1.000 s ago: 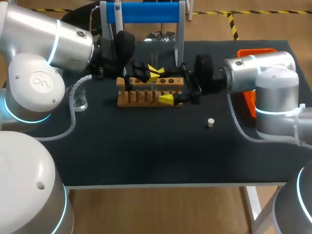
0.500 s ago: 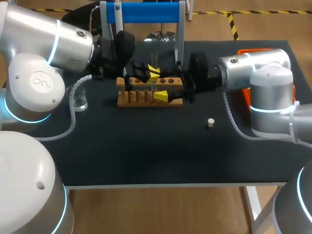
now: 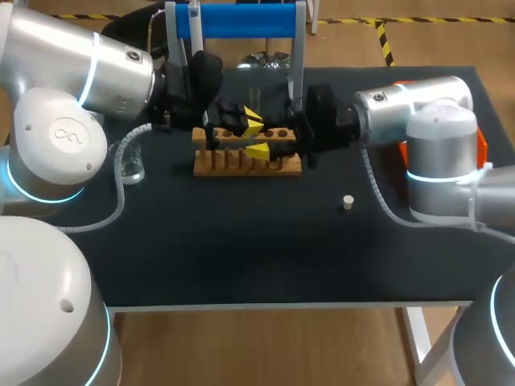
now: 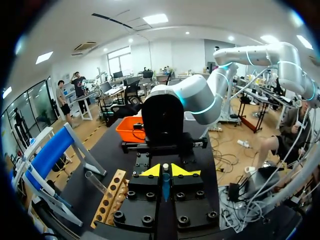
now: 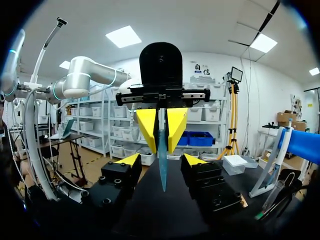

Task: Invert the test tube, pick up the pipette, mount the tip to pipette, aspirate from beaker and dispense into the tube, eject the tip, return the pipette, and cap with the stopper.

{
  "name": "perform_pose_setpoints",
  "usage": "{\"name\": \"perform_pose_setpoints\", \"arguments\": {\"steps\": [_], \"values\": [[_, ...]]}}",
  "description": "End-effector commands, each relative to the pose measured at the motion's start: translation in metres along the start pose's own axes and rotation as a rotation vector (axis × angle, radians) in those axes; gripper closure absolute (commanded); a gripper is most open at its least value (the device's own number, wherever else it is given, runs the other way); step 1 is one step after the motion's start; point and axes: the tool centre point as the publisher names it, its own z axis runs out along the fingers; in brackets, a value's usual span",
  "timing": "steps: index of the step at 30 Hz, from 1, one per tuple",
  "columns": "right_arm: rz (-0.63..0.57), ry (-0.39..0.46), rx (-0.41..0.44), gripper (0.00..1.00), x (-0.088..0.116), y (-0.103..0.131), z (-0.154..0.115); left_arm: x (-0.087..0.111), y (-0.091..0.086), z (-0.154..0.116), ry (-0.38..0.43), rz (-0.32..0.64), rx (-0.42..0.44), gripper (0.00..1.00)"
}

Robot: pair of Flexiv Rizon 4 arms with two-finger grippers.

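So the left gripper (image 4: 167, 171) has its yellow tips pinched tight on the pipette tip (image 5: 162, 160), one finger on each side. It's a thin bluish see-through tube with a tapered end. The right gripper (image 5: 161, 161) faces it head-on with its jaws spread wide. The pipette tip's tapered end pokes into the gap between those fingers (image 5: 129, 160), and there's daylight on both sides, so nothing is touching there as far as I can see.

From the head view, both grippers meet over the wooden rack (image 3: 241, 165). The left one sits at the rack's 12 o'clock edge, and the right one comes in from 3 o'clock, over the rack's middle. The rack has a row of holes along the top (I can't tell if any hole has something in it).

Moving outward on the black table (image 3: 241, 241):
- The clear beaker (image 3: 133, 165) is at 9 o'clock from the rack, well apart from it and near the left arm's base.
- The little white stopper (image 3: 348, 202) stands alone on the mat at about 4 o'clock from the rack, with nothing touching it.
- The blue stand (image 3: 241, 20) is at 12 o'clock, along the table's far edge.
- The orange tray (image 4: 131, 131) is out at 3 o'clock, mostly hidden behind the right arm.
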Motion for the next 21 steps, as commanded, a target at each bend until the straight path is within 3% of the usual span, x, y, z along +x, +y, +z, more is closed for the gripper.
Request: {"name": "perform_pose_setpoints", "arguments": {"steps": [1, 6, 12, 14, 19, 21], "values": [[0.001, 0.005, 0.000, 0.51, -0.0021, 0.0005, 0.0024, -0.0007, 0.0002, -0.0008, 0.004, 0.000, 0.000, 1.00], [0.003, 0.006, -0.005, 0.52, -0.0023, 0.0011, 0.0030, -0.0007, 0.0002, -0.0008, 0.004, 0.000, 0.000, 1.00], [0.005, 0.006, -0.010, 0.62, -0.0022, 0.0013, 0.0029, -0.0007, 0.0002, -0.0008, 0.004, 0.000, 0.000, 1.00], [0.005, 0.006, -0.012, 0.69, -0.0021, 0.0014, 0.0029, -0.0007, 0.0002, -0.0008, 0.004, 0.000, 0.000, 1.00], [0.006, 0.007, -0.013, 1.00, -0.0020, 0.0016, 0.0027, -0.0007, 0.0002, -0.0008, 0.004, 0.000, 0.000, 1.00], [0.006, 0.009, -0.013, 1.00, -0.0020, 0.0017, 0.0027, -0.0007, 0.0002, -0.0008, 0.004, 0.000, 0.000, 1.00]]}}
